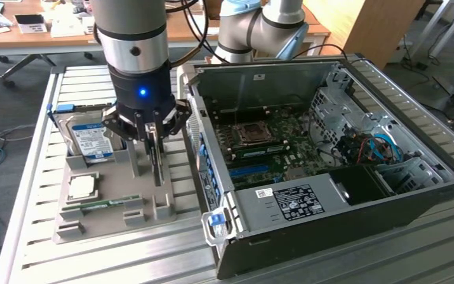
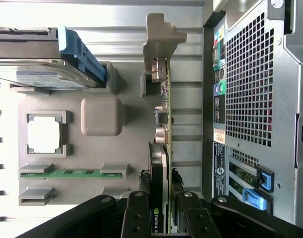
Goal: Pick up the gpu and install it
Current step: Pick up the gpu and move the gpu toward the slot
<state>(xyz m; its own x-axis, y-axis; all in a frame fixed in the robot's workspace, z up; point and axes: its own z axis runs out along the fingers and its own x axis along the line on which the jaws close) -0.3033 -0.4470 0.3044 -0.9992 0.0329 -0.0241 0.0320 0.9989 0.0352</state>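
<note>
The gpu (image 1: 158,161) hangs on edge from my gripper above the grey fixture (image 1: 116,198), close beside the open computer case (image 1: 416,195). In the wrist view the gpu (image 2: 162,153) appears edge-on: green board, black fan cover, silver end bracket (image 2: 163,32) at its far end. My gripper (image 1: 153,142) is straight above it. Its black fingers (image 2: 136,215) sit tight against both faces of the card, and the gripper (image 2: 161,220) is shut on it. The card is held above the fixture. The motherboard (image 1: 271,148) lies exposed inside the case.
On the same fixture (image 2: 99,116) stand a silver hard drive (image 1: 89,139) with a blue-white label, a processor chip (image 1: 81,186) and a slim green memory stick (image 1: 101,205). The case's rear panel (image 2: 250,84) is just beside the card. A slatted metal table (image 1: 30,236) carries everything.
</note>
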